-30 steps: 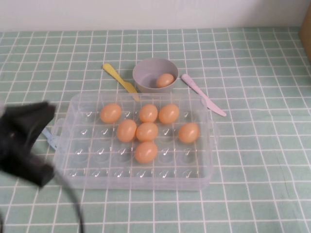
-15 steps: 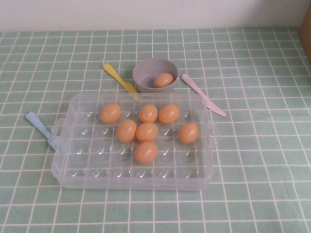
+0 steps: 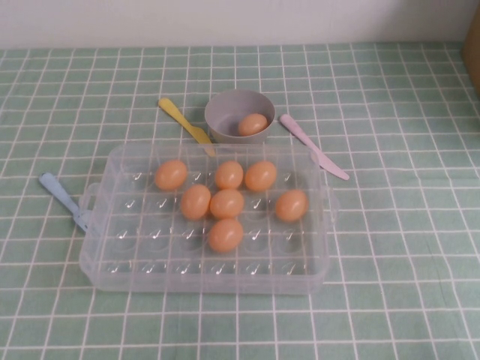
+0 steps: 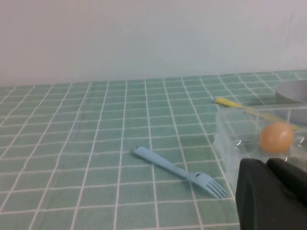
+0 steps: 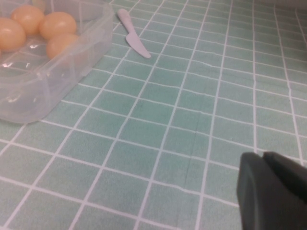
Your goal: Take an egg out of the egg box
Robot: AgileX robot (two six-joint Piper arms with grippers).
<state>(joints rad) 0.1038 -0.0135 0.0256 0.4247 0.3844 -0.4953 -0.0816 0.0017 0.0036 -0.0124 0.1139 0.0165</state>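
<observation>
Egg (image 3: 253, 124) lies in the grey bowl (image 3: 225, 109) at 12 o'clock of the egg box (image 3: 202, 270), where seven eggs stay in their dimples. The left arm, over the box's 9 o'clock edge a second ago, has left the high view; removal appears complete. Left gripper (image 4: 273, 167) is held high, facing the blue fork (image 4: 180, 172), right gripper (image 5: 274, 160) at the box's 4 o'clock; whether either pincer is clenched or released cannot be told.

The egg box (image 3: 101, 259) is a clear plastic tray lying flat on the surface, holding seven orange-tan eggs. One egg (image 3: 226, 235) sits alone in a dimple — nearest the robot's side, just behind the box's empty front row.
</observation>
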